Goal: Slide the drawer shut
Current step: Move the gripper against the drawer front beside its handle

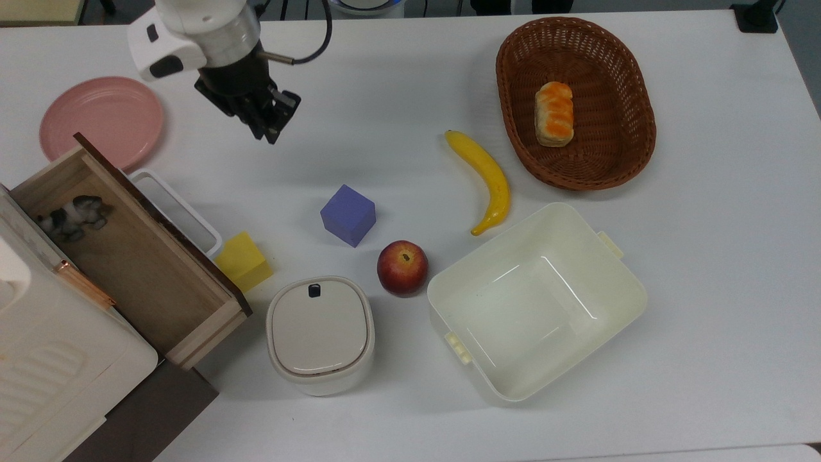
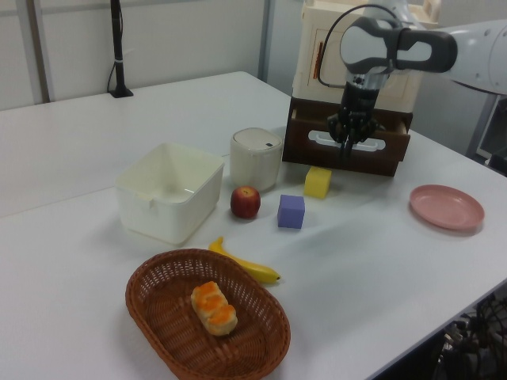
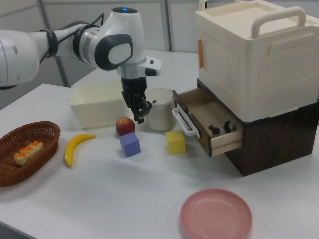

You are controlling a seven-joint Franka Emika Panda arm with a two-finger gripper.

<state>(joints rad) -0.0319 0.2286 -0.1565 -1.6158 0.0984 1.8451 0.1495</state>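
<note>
Drawer (image 1: 138,256) sits pulled open at the top view's left edge, gripper (image 1: 266,125) hovering upper left, fingers pinched together and empty, so next it probably needs to push the front panel in.

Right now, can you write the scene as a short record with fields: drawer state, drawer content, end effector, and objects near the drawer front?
drawer state: the drawer is pulled out, not closed
handle: white loop handle on the dark front panel, untouched
drawer content: a small dark-and-white object lies inside
end effector: end effector is above the table, apart from the drawer, fingers close together, holding nothing
near the front: yellow block beside the handle; lidded container close by
</note>
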